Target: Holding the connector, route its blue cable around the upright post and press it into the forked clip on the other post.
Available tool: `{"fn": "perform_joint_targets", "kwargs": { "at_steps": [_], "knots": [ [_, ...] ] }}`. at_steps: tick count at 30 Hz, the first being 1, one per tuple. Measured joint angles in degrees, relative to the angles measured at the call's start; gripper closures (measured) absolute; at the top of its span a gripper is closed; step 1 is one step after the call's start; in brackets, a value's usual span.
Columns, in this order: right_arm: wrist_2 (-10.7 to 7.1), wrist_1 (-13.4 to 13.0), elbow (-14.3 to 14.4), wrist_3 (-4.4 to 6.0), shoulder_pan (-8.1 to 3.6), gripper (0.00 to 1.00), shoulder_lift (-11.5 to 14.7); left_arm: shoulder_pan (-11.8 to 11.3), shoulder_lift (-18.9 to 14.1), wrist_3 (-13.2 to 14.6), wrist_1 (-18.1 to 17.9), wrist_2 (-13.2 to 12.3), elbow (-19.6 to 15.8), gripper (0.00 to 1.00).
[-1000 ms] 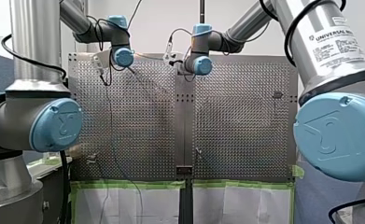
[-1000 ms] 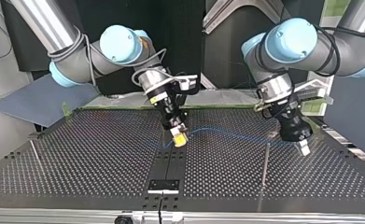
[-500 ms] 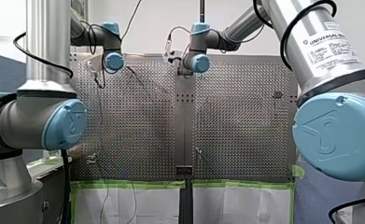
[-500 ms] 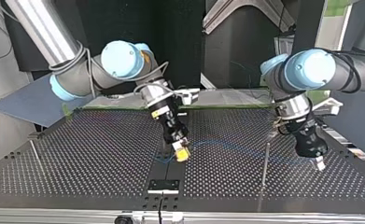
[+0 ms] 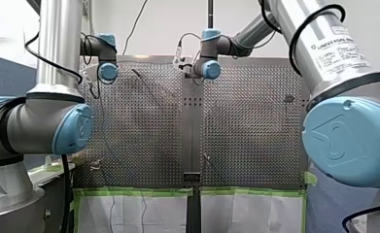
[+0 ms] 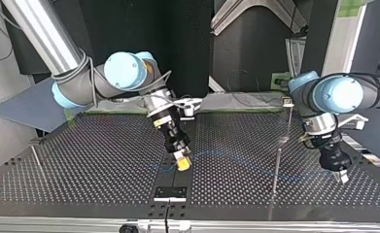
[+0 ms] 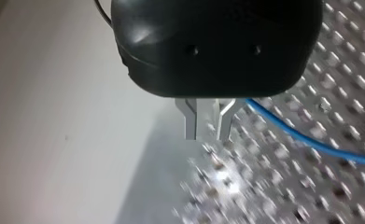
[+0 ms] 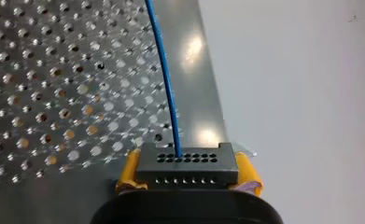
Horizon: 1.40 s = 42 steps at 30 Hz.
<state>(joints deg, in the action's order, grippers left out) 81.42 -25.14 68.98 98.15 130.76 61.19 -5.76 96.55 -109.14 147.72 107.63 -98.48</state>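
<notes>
Connector dark, blocky, rows of pinholes, clamped between my right gripper's yellow pads over the smooth centre strip | thin blue cable spans the perforated metal table | my left gripper's slim metal fingers hover open near it, beside the thin upright post

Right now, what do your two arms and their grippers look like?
Both my left arm and my right arm are silver tubes with pale blue joint caps and black cables running along them; the right one bears a white label reading Universal. The body of my left gripper is rounded and black, with thin metal fingers. Black too, my right gripper has yellow pads.
</notes>
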Motion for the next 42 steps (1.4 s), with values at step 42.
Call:
{"fn": "perform_joint_targets", "kwargs": {
  "at_steps": [42],
  "knots": [
    [0.7,5.3,0.1,-2.52,0.2,1.0,-6.1,2.7,10.5,-3.7,1.1,-17.6,0.9,0.67]
  ]
}}
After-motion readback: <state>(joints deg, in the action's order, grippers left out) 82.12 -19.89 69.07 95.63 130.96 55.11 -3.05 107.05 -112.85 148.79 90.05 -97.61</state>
